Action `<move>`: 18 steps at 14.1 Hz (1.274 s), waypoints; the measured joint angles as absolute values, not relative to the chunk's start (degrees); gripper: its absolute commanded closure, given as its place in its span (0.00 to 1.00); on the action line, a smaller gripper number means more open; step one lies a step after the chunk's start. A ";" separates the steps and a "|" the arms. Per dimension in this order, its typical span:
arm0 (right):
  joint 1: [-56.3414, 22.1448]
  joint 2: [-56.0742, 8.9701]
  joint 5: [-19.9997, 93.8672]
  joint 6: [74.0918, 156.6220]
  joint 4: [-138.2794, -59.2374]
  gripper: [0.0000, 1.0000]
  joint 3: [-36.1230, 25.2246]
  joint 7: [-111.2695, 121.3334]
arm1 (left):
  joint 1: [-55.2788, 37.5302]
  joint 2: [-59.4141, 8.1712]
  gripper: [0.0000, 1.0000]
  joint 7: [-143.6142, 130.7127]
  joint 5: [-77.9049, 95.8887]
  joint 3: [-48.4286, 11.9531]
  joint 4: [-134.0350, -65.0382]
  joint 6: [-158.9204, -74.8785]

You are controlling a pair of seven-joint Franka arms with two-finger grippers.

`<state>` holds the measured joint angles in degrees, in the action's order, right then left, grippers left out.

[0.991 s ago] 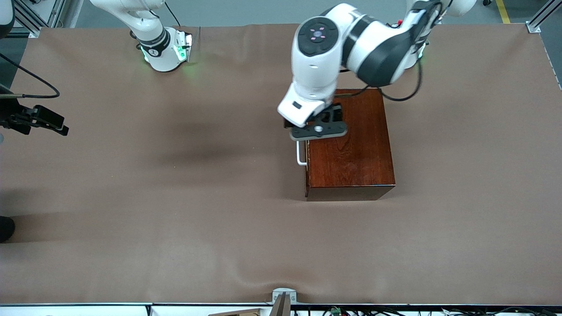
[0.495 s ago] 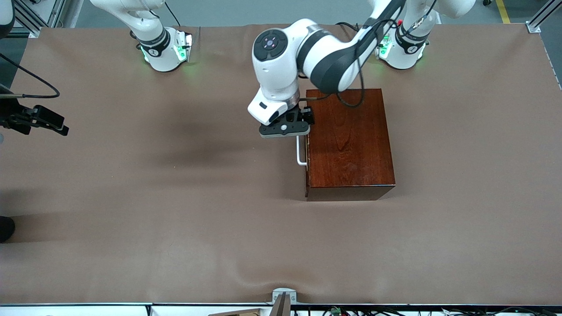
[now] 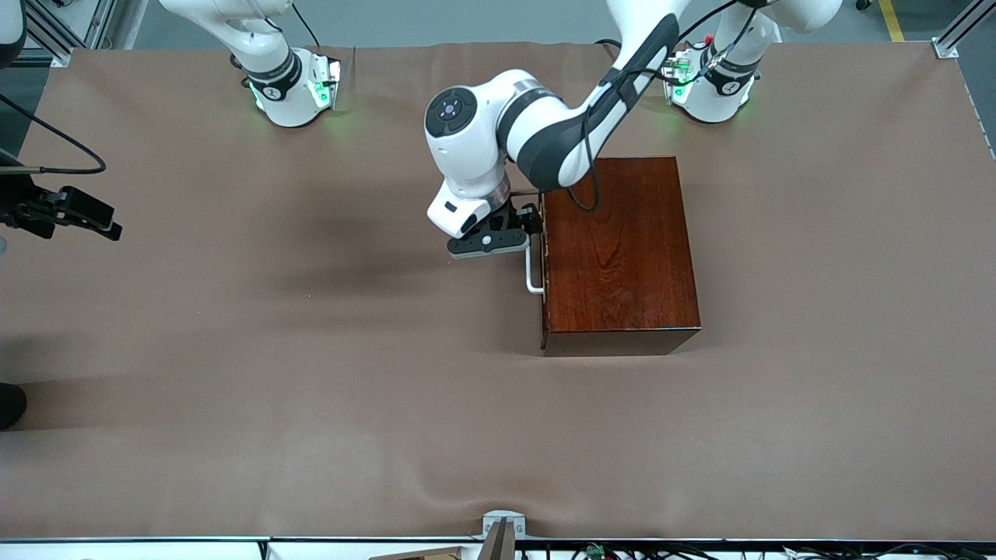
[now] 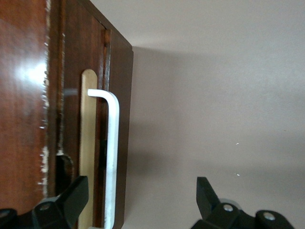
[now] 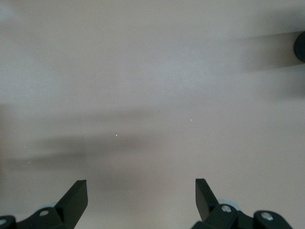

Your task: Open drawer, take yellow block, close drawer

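A robotics laboratory. Two white robot arms [image 3: 537, 132] stand bolted along one edge of a wide bench [image 3: 311, 373] covered in plain brown sheeting, their bases lit green. Aluminium framing [image 3: 961, 31] marks the bench corners (with grey floor showing past it), and loose black cables [image 3: 54, 148] and a mounted device sit at the margins.

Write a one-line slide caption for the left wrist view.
Open left gripper straddles the white handle of the closed drawer, not yet gripping.
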<state>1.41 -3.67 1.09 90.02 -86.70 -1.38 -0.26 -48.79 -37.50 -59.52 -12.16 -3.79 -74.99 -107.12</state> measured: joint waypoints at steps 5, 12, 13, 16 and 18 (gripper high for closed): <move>1.41 -3.67 1.09 90.02 -86.70 0.00 -1.38 -0.26 | -50.10 -38.64 0.00 -60.80 -12.21 -2.58 -74.99 -107.21; 1.41 -3.67 1.09 90.02 -86.70 0.00 -1.40 -0.26 | -50.10 -39.80 0.00 -60.80 -12.42 -2.15 -74.99 -106.65; 1.41 -3.67 1.09 90.01 -86.70 0.00 -1.41 -0.26 | -50.10 -40.07 0.00 -60.80 -12.50 -2.11 -75.00 -106.64; 1.42 -3.67 1.09 89.99 -86.70 0.00 -1.41 -0.26 | -50.11 -40.84 0.00 -60.80 -12.66 -2.10 -75.00 -106.64; 1.42 -3.67 1.09 90.11 -86.70 0.00 -1.40 -0.25 | -50.10 -41.08 0.00 -60.80 -12.67 -2.04 -75.00 -106.64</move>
<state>1.42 -3.67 1.09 90.11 -86.70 -1.40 -0.25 -50.10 -41.08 -60.80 -12.67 -2.04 -75.00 -106.64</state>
